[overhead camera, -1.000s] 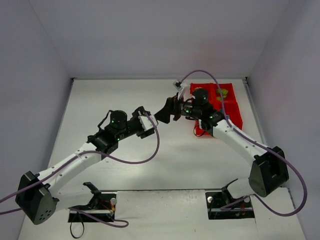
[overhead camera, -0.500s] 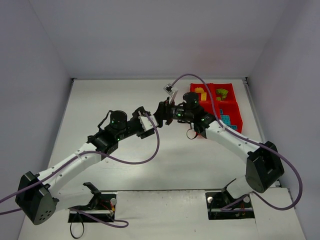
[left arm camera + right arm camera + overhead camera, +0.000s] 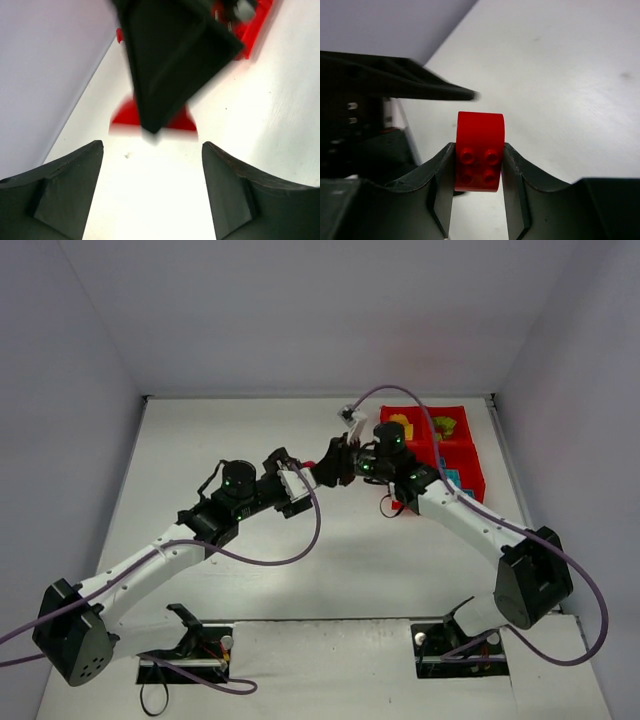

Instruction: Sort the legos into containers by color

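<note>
While snug, right claw on lego

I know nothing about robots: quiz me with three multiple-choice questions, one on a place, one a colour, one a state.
1. Where on the table is the red tray? A) near left corner B) centre C) far right corner
2. What colour is the brick in the right jaws? A) blue B) red C) yellow
3. How are the left jaws? A) open, empty B) shut on a brick C) shut on a cable
Answers: 1 C, top view shows it far right; 2 B, right wrist view shows red between them; 3 A, left wrist view shows them wide apart, gripping nothing.
</note>
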{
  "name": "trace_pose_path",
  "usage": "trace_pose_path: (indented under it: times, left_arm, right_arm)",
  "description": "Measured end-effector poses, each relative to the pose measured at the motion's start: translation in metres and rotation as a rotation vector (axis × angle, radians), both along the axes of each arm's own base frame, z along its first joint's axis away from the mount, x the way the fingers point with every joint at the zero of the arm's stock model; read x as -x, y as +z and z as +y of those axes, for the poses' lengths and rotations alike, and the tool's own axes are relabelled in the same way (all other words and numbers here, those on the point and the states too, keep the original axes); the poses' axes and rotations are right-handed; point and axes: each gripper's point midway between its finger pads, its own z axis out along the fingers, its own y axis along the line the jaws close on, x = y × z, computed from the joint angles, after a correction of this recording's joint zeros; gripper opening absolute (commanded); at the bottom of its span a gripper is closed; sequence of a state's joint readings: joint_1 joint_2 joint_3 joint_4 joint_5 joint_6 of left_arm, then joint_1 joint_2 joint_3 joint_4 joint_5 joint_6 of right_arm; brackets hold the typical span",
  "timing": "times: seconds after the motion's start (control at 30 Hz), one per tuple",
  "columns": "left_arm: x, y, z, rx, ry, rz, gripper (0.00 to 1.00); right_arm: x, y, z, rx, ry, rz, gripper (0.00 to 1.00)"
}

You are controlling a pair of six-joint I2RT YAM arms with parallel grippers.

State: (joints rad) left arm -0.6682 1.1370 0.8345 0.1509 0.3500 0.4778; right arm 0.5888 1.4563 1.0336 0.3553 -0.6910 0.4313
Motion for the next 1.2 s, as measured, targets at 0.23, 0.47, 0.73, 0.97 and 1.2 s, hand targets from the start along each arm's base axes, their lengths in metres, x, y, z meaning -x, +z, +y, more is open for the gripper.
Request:
trace_pose_path:
  times: [0.23,0.47,0.73,0.97,1.2]
  left_arm:
    - [-0.01,0.001,0.008,0.044,0.099,0.039,0.79]
    - [-0.034,-0.003,0.02,0.136,0.325,0.168,0.82]
    - [-0.06,0.053,0.048,0.36,0.685,0.305,0.83]
    - [-0.04,0.055,0.095,0.422,0.862,0.365,0.83]
    - [-0.039,0.047,0.157,0.494,1.004,0.453,0.83]
  right_arm:
    - [-0.08,-0.018,-0.119,0.223,-0.451,-0.078,0.0]
    - [-0.102,-0.043,-0.209,0.517,-0.8,-0.126,0.09]
    - [-0.117,-0.103,-0.27,0.711,-0.96,0.009,0.67]
    - [-0.114,-0.119,-0.273,0.75,-0.948,0.045,0.84]
    - [-0.106,-0.079,-0.269,0.67,-0.953,-0.009,0.98]
